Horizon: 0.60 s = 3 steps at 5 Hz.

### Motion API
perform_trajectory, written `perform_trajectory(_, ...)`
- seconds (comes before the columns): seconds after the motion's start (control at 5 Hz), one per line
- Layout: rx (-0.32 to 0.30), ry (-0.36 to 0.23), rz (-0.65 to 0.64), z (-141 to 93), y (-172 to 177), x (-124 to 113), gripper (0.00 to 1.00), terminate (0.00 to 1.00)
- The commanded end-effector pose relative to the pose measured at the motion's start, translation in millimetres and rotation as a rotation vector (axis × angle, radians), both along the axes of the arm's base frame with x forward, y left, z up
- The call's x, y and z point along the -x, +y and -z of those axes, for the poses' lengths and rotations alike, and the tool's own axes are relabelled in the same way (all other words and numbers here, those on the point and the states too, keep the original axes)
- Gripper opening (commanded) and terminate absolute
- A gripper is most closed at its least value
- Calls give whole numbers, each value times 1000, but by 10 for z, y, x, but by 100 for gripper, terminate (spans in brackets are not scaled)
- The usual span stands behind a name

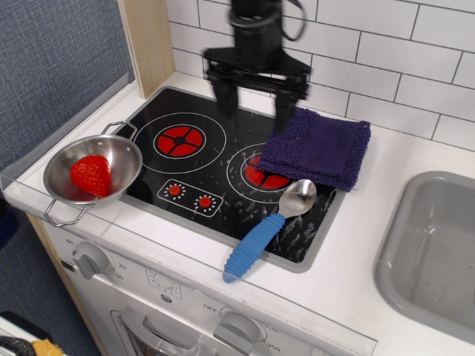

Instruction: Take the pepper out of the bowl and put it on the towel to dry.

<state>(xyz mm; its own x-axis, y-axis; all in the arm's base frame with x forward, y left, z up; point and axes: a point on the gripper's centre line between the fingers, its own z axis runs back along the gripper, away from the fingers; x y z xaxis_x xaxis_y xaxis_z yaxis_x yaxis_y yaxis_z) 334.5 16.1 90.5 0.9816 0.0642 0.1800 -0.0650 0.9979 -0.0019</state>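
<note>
Now the hand (254,102) is hanging spread wide and empty above the stove's back edge, so the reach is only starting. Left of the stove, the pepper (91,175) is lying in the bowl (128,152); next the hand needs lowering over it, away from the towel (318,147).

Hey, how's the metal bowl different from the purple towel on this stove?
The bowl is shiny steel and round; the towel is fuzzy dark purple cloth, roughly square. The bowl holds the red pepper; the towel has nothing on it. The bowl sits at the stove's left edge, the towel over the right burner's far side. Both rest partly on the black cooktop.
</note>
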Motion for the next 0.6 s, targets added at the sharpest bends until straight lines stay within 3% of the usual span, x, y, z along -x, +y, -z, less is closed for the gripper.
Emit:
perform_trajectory(0.0, -147, -17, -96, -342, 563, 640, 100, 0)
perform_trajectory(0.4, -94, 69, -241, -182, 1137, 969, 100, 0)
